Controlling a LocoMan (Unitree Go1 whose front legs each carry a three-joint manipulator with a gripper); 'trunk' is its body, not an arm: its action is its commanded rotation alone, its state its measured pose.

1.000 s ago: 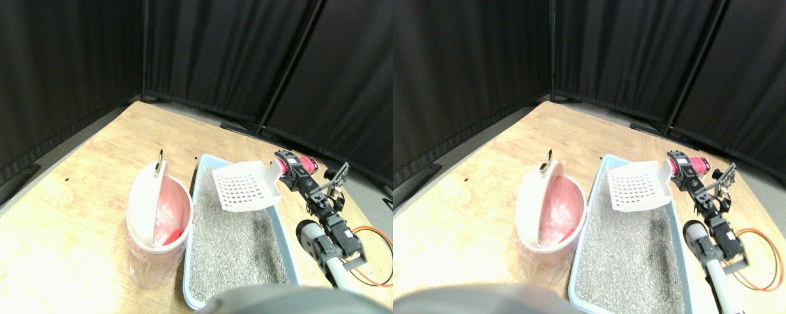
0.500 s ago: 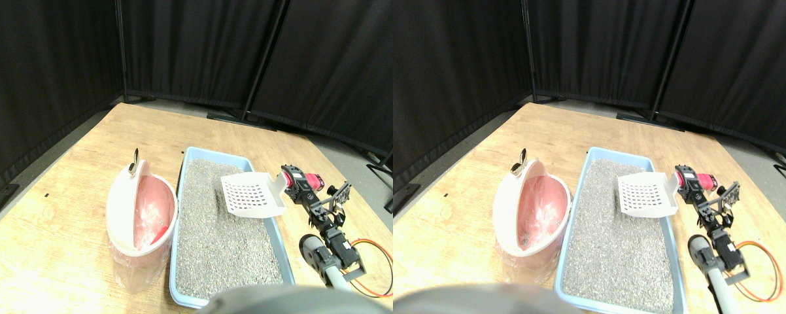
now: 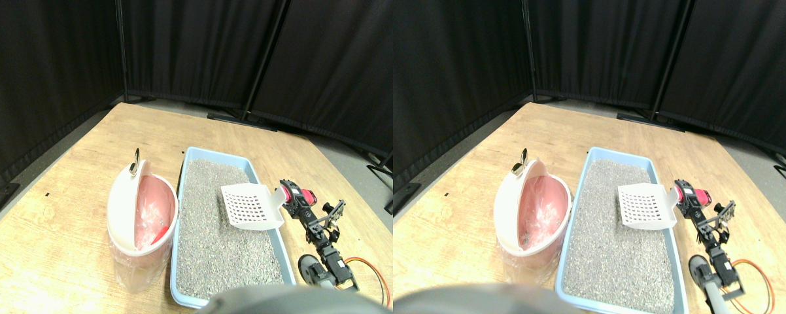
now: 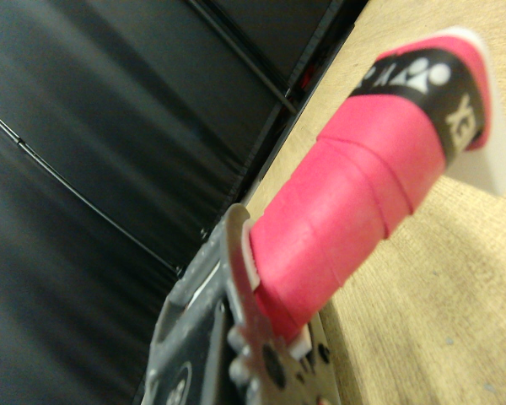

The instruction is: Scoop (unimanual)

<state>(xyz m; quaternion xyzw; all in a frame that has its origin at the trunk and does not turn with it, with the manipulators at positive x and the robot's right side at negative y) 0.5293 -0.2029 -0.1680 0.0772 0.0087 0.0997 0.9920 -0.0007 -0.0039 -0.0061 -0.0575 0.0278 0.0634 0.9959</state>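
In the stereo pair view, your right end effector point(image 3: 288, 196) sits at the right side of the blue litter tray point(image 3: 185, 171), just outside its right rim. The white slotted scoop point(image 3: 252, 206) extends from it to the left, its long axis running roughly right to left, with the pink-wrapped handle point(image 3: 305, 196) at the end effector and the blade out over the grey litter point(image 3: 220, 242). The blade hangs at the right-hand part of the tray, about midway between its near and far ends; you cannot tell from here whether its edge touches the litter. The litter to be scooped therefore lies left of and below the blade. The pink bin point(image 3: 142, 216) with its white swing lid stands upright on the bench point(image 3: 72, 170), just beside the tray's left rim.

In the wrist view, the pink-wrapped handle point(image 4: 354, 202) fills the middle and runs out past the metal jaw frame point(image 4: 228, 337). It seats against that frame, so you can judge the end effector clamped around the handle, though the gap itself is hidden.
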